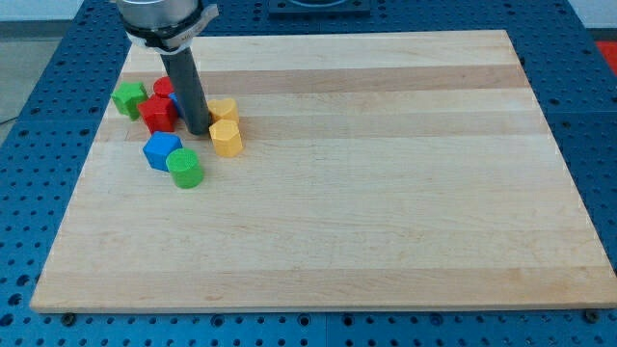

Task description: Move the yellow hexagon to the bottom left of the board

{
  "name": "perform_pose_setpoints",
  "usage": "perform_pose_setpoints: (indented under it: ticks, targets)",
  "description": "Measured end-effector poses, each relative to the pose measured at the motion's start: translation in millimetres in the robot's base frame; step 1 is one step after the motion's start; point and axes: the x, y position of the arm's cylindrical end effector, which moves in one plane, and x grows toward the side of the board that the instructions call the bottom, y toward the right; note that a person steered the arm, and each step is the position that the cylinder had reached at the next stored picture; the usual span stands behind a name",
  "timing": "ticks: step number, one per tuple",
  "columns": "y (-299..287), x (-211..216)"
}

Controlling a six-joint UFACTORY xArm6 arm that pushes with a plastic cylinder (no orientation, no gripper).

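Note:
The yellow hexagon [227, 139] lies on the wooden board [386, 193] at the upper left. A second yellow block [224, 111] sits just above it, touching it. My tip [200, 131] is down on the board just left of the yellow hexagon, between it and the red star-shaped block [157, 114]. The rod hides part of a blue block [177, 100] behind it.
A green star-shaped block [128, 98] lies at the far left, a red round block [163, 88] above the red star. A blue block [161, 149] and a green cylinder [184, 168] lie below and left of my tip. The board's left edge is near.

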Motion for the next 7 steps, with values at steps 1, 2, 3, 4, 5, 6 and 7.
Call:
perform_pose_setpoints:
  ticks: [1, 2, 3, 4, 5, 6, 7]
  targets:
    - [30.4, 10.4]
    - [77.0, 49.1]
    - [77.4, 47.3]
    - [86.6, 37.6]
    - [100.7, 59.7]
    - [57.1, 90.9]
    - [38.1, 87.0]
